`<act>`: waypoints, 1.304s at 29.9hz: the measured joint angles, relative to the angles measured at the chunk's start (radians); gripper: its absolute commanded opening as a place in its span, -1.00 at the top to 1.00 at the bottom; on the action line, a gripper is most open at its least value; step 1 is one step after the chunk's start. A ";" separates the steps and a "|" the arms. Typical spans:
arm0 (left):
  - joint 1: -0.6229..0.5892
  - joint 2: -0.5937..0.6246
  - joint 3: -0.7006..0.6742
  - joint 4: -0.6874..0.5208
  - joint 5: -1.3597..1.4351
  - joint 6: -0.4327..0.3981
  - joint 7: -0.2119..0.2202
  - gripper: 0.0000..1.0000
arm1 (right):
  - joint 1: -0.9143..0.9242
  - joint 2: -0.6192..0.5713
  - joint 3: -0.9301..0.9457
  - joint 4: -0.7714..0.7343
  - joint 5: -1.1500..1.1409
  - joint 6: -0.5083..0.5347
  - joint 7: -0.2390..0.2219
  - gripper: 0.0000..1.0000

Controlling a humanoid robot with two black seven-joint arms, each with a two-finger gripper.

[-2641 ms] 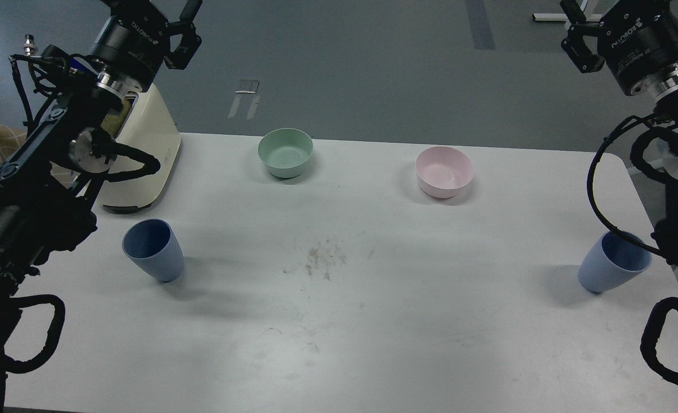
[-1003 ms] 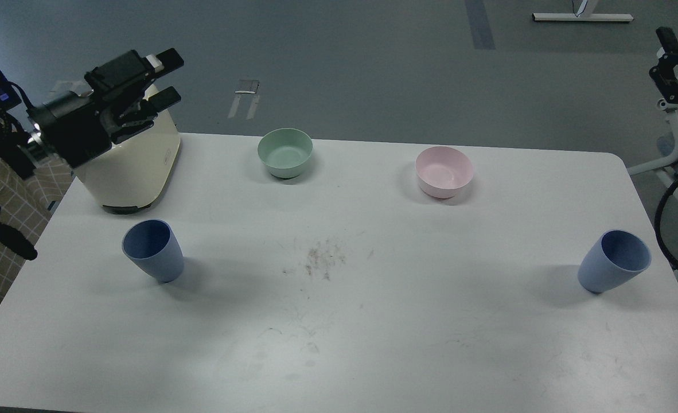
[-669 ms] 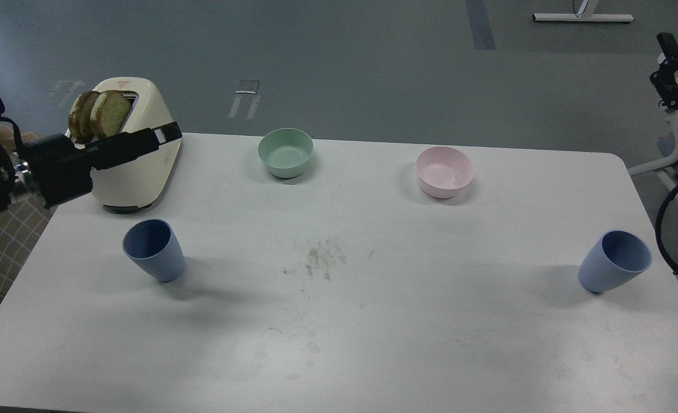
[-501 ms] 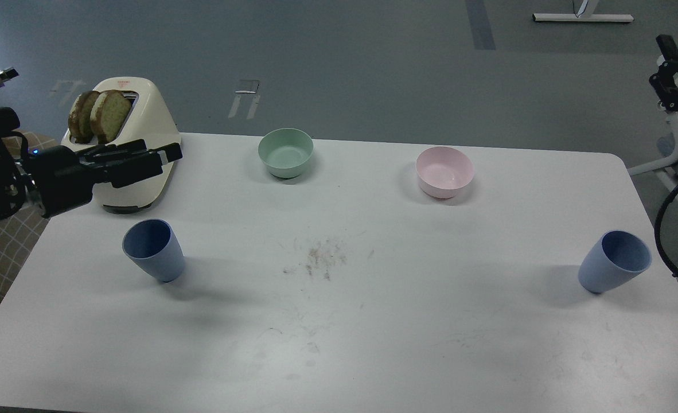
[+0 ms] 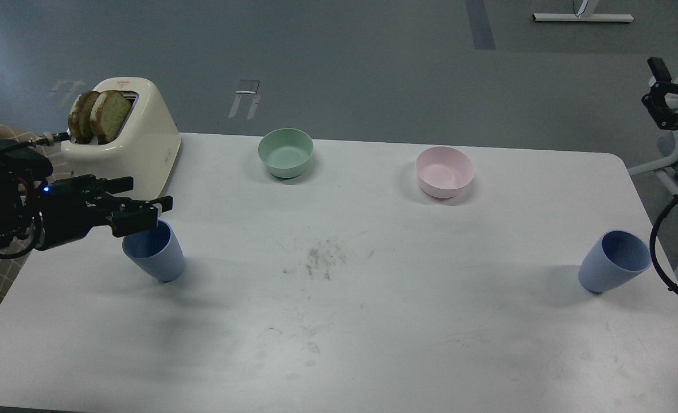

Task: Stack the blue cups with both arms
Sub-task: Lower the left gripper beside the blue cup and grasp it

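Observation:
Two blue cups stand upright on the white table (image 5: 373,332): the left blue cup (image 5: 158,258) near the left edge, the right blue cup (image 5: 614,269) near the right edge. My left gripper (image 5: 147,199) reaches in from the left, tilted down. Its fingers are spread apart and empty, and they overlap the far left rim of the left cup in this view. Whether they touch it I cannot tell. My right gripper (image 5: 665,97) shows only partly at the top right edge, high and well away from the right cup.
A cream toaster (image 5: 144,149) with two bread slices (image 5: 99,115) stands at the back left, just behind my left gripper. A green bowl (image 5: 285,152) and a pink bowl (image 5: 444,171) sit at the back. Scuff marks lie mid-table.
My left arm has swung down from high above the toaster, and its gripper is now by the left cup's rim. My right arm has drawn back to the right edge. The cups have not moved.

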State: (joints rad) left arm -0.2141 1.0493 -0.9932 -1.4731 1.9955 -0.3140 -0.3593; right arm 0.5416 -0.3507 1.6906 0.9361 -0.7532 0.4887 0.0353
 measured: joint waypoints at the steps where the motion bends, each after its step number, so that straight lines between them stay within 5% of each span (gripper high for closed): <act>1: -0.001 -0.002 0.003 0.012 0.020 0.000 0.000 -0.77 | -0.001 0.000 0.000 -0.001 0.000 0.000 0.000 -1.00; 7: -0.001 -0.002 0.008 0.059 0.061 0.000 -0.007 -0.52 | -0.008 -0.001 0.000 -0.004 0.000 0.000 0.002 -1.00; 12: 0.005 -0.016 0.010 0.069 0.058 0.000 -0.022 -0.52 | -0.010 -0.001 0.000 -0.004 0.000 0.000 0.003 -1.00; 17: 0.007 -0.034 0.010 0.071 0.053 0.000 -0.023 -0.26 | -0.010 -0.001 0.000 -0.001 0.000 0.000 0.003 -1.00; 26: 0.028 -0.037 0.014 0.105 0.056 0.000 -0.044 -0.21 | -0.008 -0.001 0.000 0.000 0.000 0.000 0.003 -1.00; 32: 0.033 -0.037 0.041 0.111 0.055 0.004 -0.064 0.35 | -0.009 -0.001 0.000 0.000 0.000 0.000 0.003 -1.00; 36: 0.034 -0.037 0.043 0.111 0.054 0.004 -0.066 0.92 | -0.009 -0.001 0.000 0.000 0.000 0.000 0.003 -1.00; 39: 0.034 -0.037 0.044 0.111 0.054 0.004 -0.068 1.00 | -0.009 -0.001 0.000 0.000 0.000 0.000 0.003 -1.00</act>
State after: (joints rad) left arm -0.1798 1.0126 -0.9496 -1.3622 2.0494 -0.3098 -0.4270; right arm 0.5323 -0.3513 1.6906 0.9358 -0.7532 0.4887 0.0384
